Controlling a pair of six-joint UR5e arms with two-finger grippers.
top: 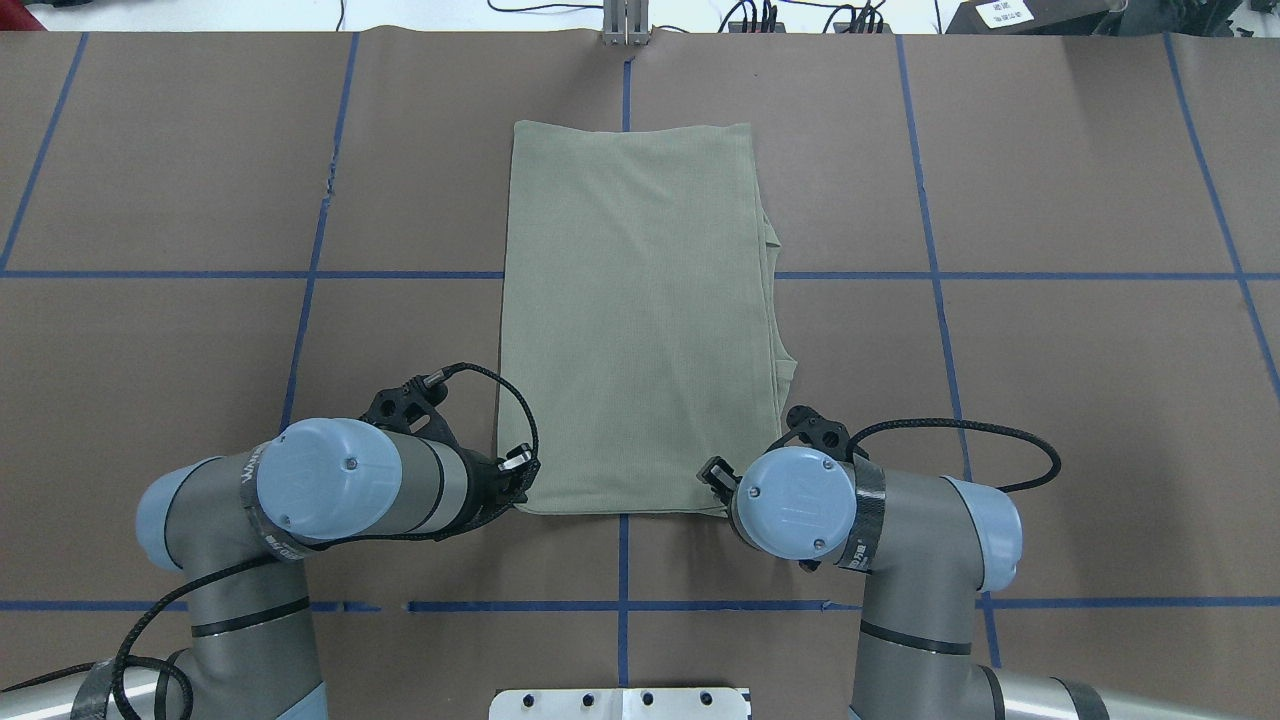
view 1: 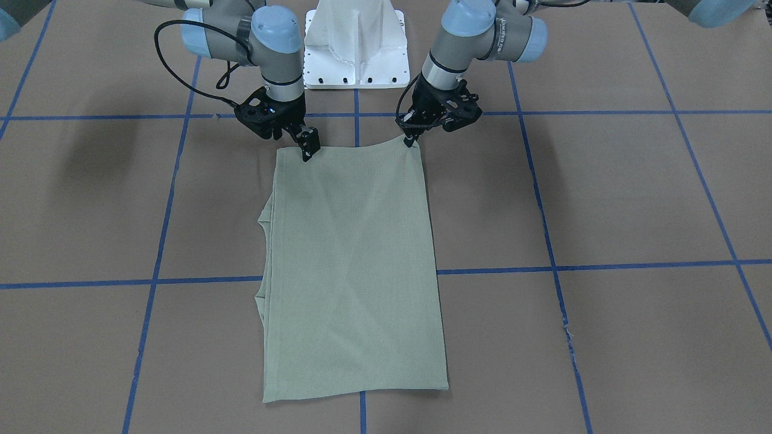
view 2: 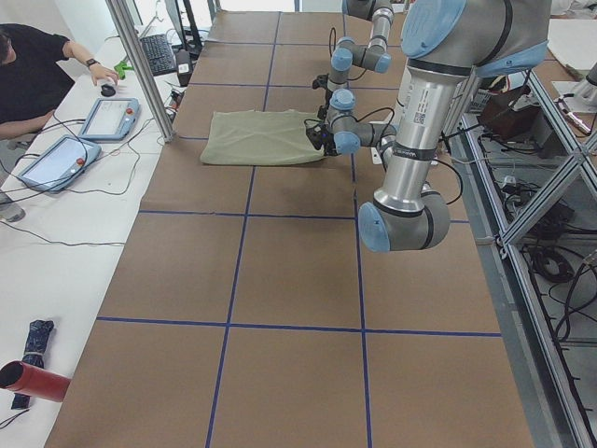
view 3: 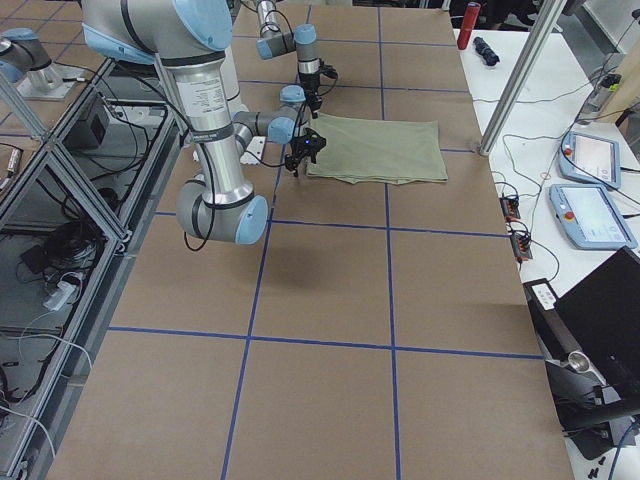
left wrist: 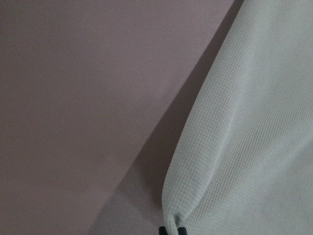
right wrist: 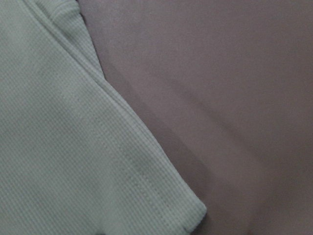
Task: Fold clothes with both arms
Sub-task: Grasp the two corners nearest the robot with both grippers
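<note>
The sage-green shirt lies folded into a long rectangle on the brown table, with layered edges showing along one long side. Both grippers are at its short edge nearest the robot. My left gripper is shut on one corner, which is raised into a small peak. In the left wrist view the cloth gathers into the black fingertips. My right gripper is open at the same edge near the other corner. The right wrist view shows that corner lying on the table, with the fingers out of frame.
The white pedestal base stands just behind the grippers. Blue tape lines grid the brown table cover. A side table with tablets and a seated person borders the far edge, with a metal post at its middle.
</note>
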